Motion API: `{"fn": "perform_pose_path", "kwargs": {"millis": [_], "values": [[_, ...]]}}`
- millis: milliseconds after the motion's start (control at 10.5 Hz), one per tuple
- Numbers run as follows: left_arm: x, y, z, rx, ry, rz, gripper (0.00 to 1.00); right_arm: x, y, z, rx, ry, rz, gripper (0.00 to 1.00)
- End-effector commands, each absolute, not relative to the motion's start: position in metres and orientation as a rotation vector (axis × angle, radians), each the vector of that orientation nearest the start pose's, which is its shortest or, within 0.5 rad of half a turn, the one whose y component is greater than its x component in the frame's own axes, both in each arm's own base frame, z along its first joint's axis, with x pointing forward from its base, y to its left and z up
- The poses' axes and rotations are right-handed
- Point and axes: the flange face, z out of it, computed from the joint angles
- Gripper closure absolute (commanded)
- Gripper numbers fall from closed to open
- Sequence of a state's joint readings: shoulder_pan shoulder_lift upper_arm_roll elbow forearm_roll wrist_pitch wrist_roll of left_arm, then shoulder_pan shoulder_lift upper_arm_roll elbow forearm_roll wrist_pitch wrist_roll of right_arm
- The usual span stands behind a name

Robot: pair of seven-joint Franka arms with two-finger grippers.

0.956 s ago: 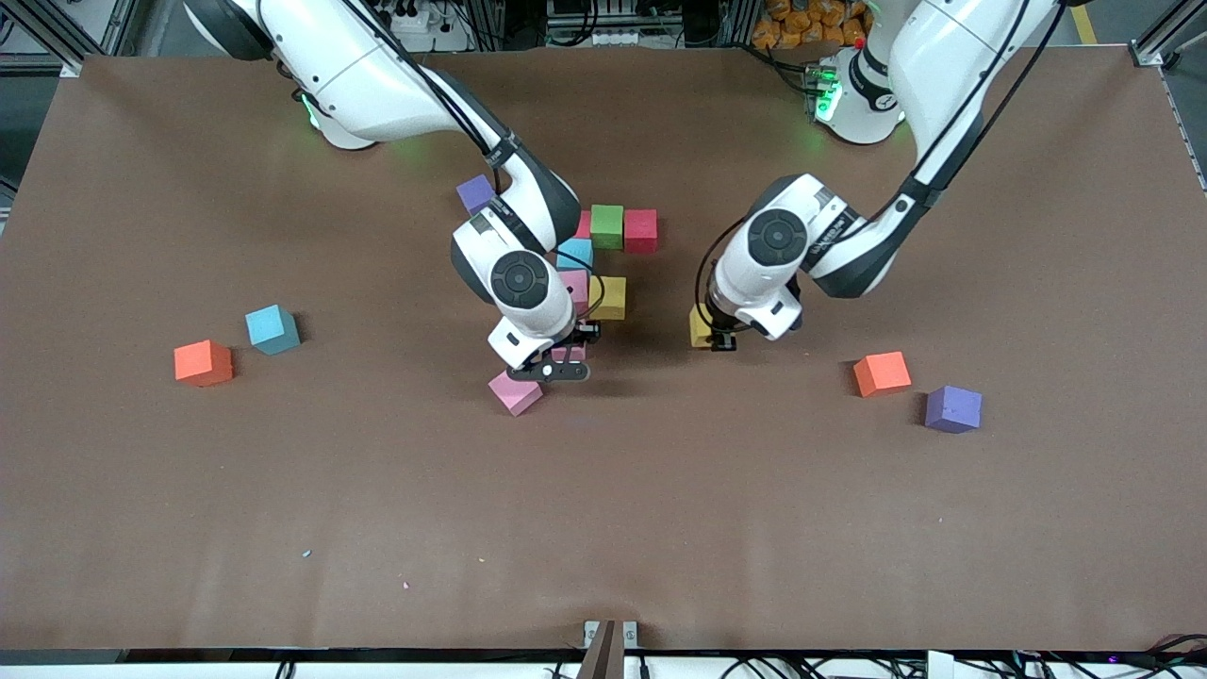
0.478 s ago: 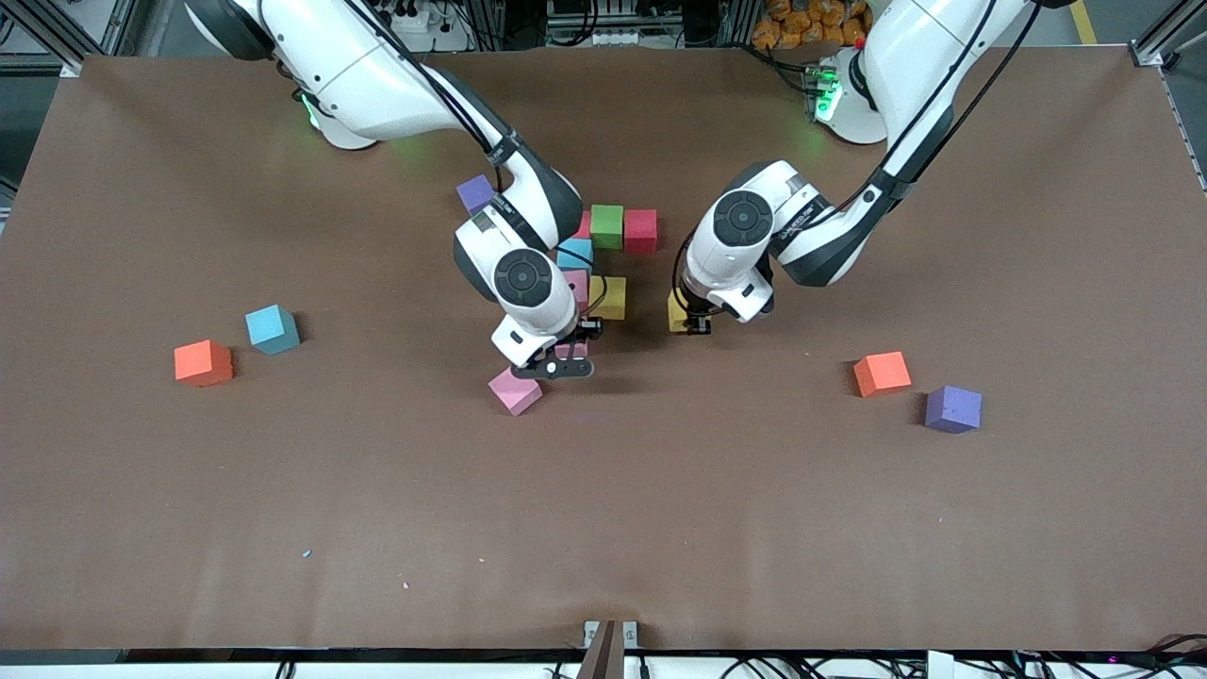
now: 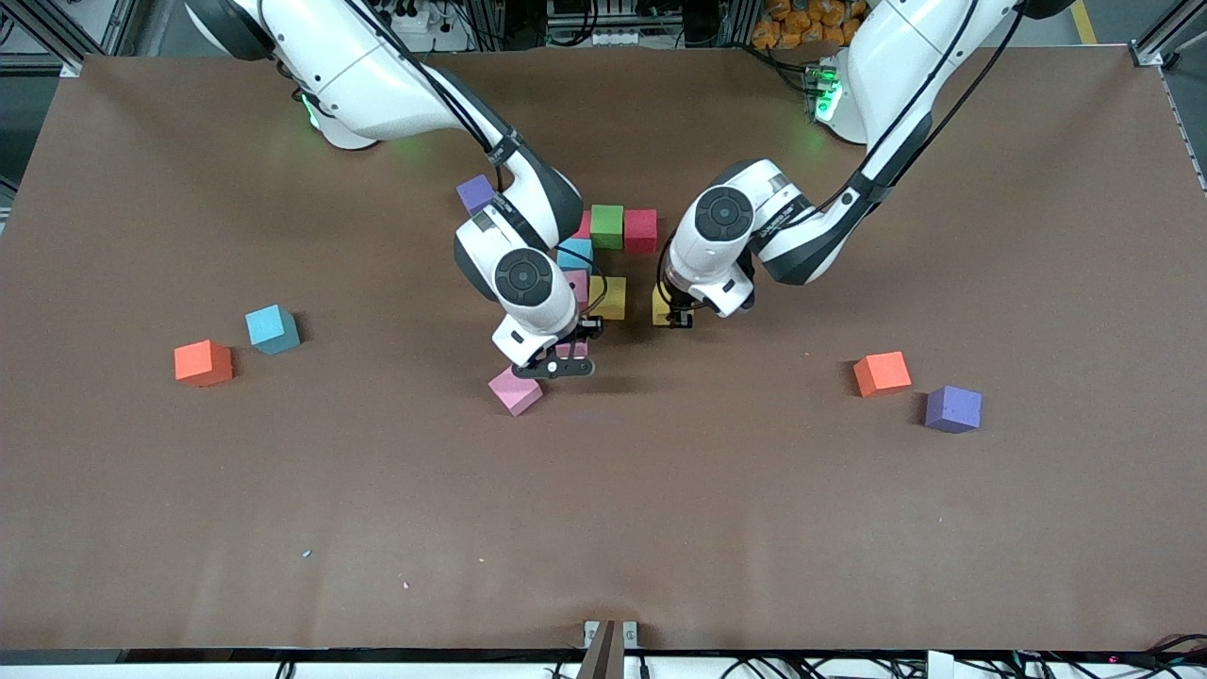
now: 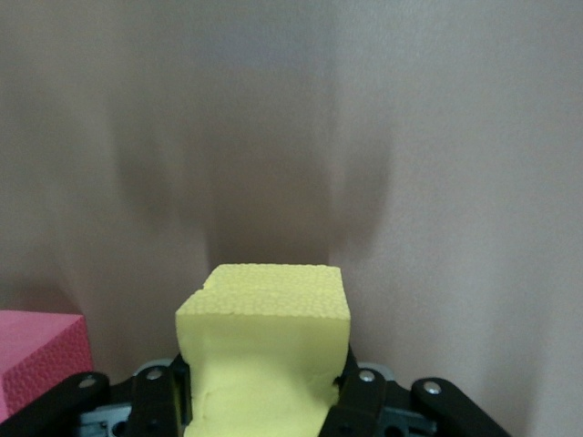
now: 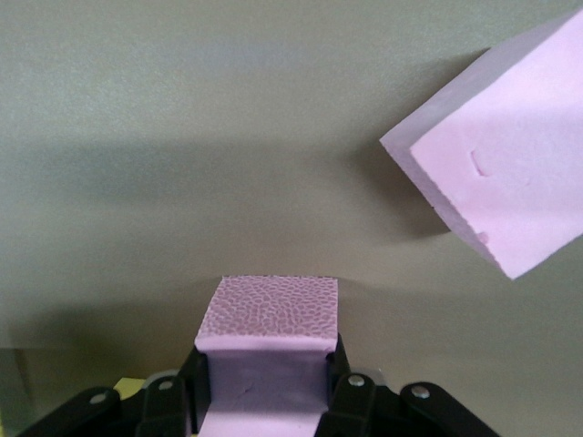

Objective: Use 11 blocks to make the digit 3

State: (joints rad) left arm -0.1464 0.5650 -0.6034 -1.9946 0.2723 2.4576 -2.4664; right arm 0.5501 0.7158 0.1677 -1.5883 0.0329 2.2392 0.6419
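Note:
A cluster of blocks lies mid-table: green (image 3: 606, 226), red (image 3: 640, 230), light blue (image 3: 575, 253), pink (image 3: 576, 283) and yellow (image 3: 611, 297). My left gripper (image 3: 671, 317) (image 4: 264, 396) is shut on a yellow block (image 3: 660, 306) (image 4: 264, 337), low over bare table beside the cluster's yellow block. Over the table at the cluster's camera-side edge, my right gripper (image 3: 564, 364) (image 5: 269, 378) is shut on a pink block (image 3: 570, 350) (image 5: 269, 319). A loose pink block (image 3: 515, 391) (image 5: 501, 164) lies tilted just past it.
A purple block (image 3: 476, 193) lies by the right arm's forearm. A light blue block (image 3: 272, 328) and an orange one (image 3: 203, 363) lie toward the right arm's end. An orange block (image 3: 882, 373) and a purple one (image 3: 952, 408) lie toward the left arm's end.
My left gripper has carried the yellow block toward the cluster, now close beside its yellow block. The right gripper with its pink block has hardly moved.

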Motion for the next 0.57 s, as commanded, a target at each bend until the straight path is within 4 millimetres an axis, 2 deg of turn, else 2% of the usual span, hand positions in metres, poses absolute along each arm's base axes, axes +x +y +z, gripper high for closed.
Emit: {"fn": "perform_pose_path", "kwargs": {"millis": [0,287,478], "values": [[0.4560,-0.4181,0.2146,2.196,2.202,-0.208,0.80,0.5177,0.4431,0.2080,-3.076,-0.062,0.266,1.00],[0.4517,-0.4233,0.2107,2.209,2.198,-0.214,0.80,0.5187,0.4401,0.2087,-3.074,-0.107,0.275,1.00],[0.4463,-0.4280,0.2073,2.225,2.190,-0.219,0.80,0.5142,0.4459,0.2098,-3.050,-0.090,0.298,1.00]]}}
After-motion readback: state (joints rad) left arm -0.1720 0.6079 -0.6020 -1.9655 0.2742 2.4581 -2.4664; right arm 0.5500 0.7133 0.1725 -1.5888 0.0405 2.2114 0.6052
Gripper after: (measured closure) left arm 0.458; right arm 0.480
